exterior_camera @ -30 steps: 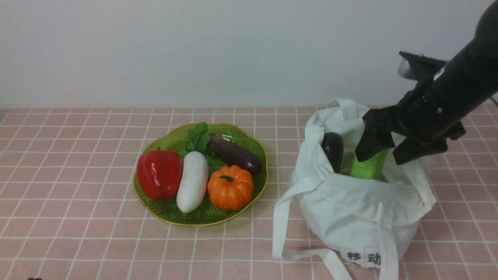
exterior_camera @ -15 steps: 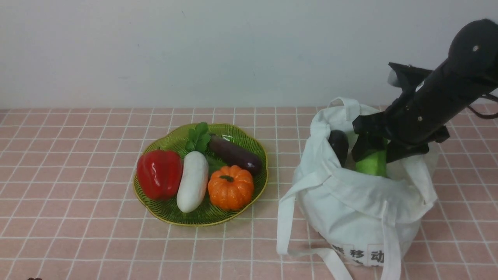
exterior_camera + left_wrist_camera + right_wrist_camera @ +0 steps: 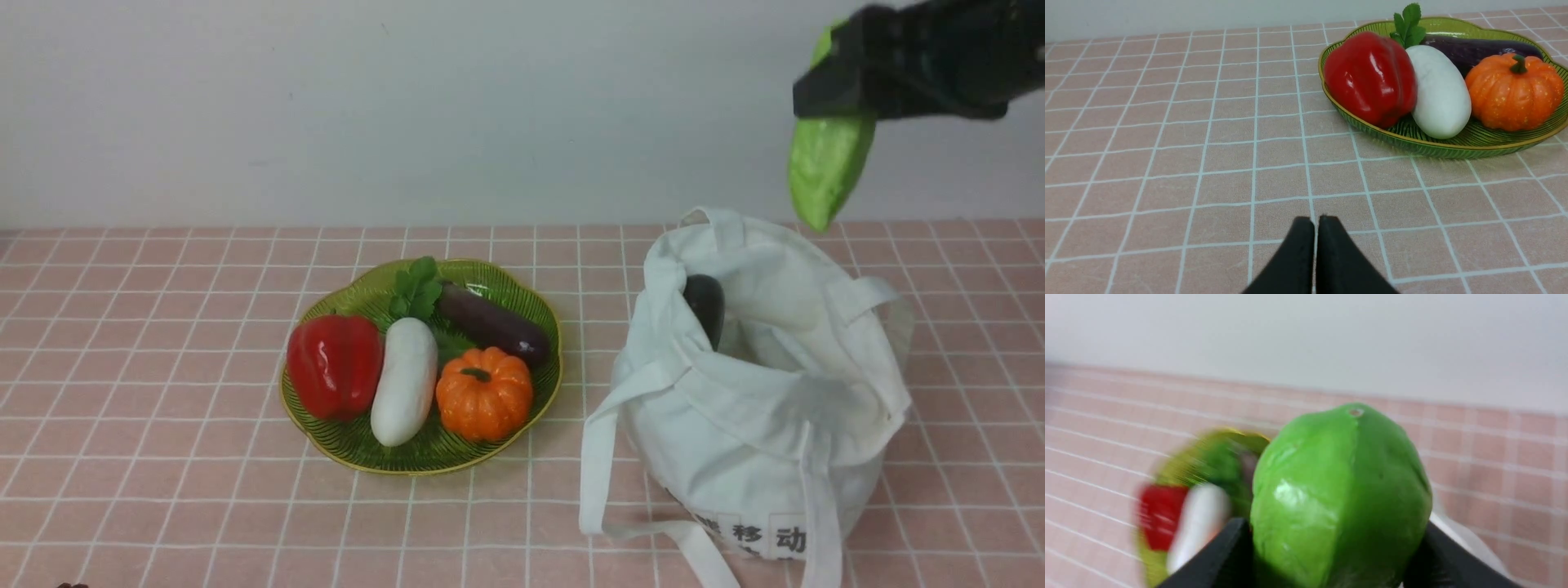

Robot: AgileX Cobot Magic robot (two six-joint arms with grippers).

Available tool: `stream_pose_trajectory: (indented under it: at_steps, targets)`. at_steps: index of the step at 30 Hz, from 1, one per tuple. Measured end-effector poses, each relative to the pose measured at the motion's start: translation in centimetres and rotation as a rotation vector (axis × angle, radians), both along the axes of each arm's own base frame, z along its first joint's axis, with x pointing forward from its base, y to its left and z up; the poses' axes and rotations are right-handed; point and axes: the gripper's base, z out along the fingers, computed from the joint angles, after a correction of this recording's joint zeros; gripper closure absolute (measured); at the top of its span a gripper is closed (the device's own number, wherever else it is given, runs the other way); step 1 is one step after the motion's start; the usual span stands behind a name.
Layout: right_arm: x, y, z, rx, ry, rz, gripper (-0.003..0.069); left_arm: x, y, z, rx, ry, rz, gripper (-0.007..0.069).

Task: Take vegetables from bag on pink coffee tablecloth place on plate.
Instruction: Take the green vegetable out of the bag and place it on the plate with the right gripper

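One green gourd (image 3: 829, 167), middle hidden, hangs gripped above the bag (image 3: 759, 425)
The right gripper (image 3: 1337, 543) clasps it; the left gripper's (image 3: 1316, 222) jaws stand together, bases cut off.

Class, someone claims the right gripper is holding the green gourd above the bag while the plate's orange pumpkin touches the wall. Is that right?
Not quite: the orange pumpkin sits on the plate, away from the wall, as the front view shows. The rest stands.
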Motion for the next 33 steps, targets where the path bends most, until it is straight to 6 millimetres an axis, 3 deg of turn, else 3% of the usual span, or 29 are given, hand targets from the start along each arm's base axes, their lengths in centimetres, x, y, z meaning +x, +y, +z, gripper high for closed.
stream_pose_trajectory:
  at_steps: [4,8,11,12,13,17,20,21,22,28,33]
  targets:
    - [-0.5,3.5,1.8,0.053,-0.066,0.157,0.0232,0.0,0.0,0.0,0.000,0.000,0.000,0.0630]
    - [-0.2,7.1,0.9,0.044,-0.054,0.268,0.0232,0.0,0.0,0.0,0.000,0.000,0.000,0.0630]
    - [1.2,12.1,-2.8,-0.024,0.007,0.371,0.0232,0.0,0.0,0.0,0.000,0.000,0.000,0.0630]
    - [1.1,12.3,-2.7,-0.022,0.003,0.375,0.0232,0.0,0.0,0.0,0.000,0.000,0.000,0.0630]
    - [2.4,14.4,-5.1,-0.051,0.031,0.396,0.0232,0.0,0.0,0.0,0.000,0.000,0.000,0.0630]
    - [5.0,18.3,-9.8,-0.077,0.073,0.420,0.0232,0.0,0.0,0.0,0.000,0.000,0.000,0.0630]
    - [6.1,19.7,-12.1,-0.091,0.105,0.430,0.0232,0.0,0.0,0.0,0.000,0.000,0.000,0.0630]
    - [7.0,20.6,-14.4,-0.104,0.143,0.432,0.0232,0.0,0.0,0.0,0.000,0.000,0.000,0.0630]
    - [7.0,20.6,-14.3,-0.103,0.140,0.432,0.0232,0.0,0.0,0.0,0.000,0.000,0.000,0.0630]
    - [9.3,22.1,-20.3,-0.129,0.226,0.415,0.0232,0.0,0.0,0.0,0.000,0.000,0.000,0.0630]
    - [9.6,22.4,-21.7,-0.131,0.248,0.411,0.0216,0.0,0.0,0.0,0.000,0.000,0.000,0.0630]
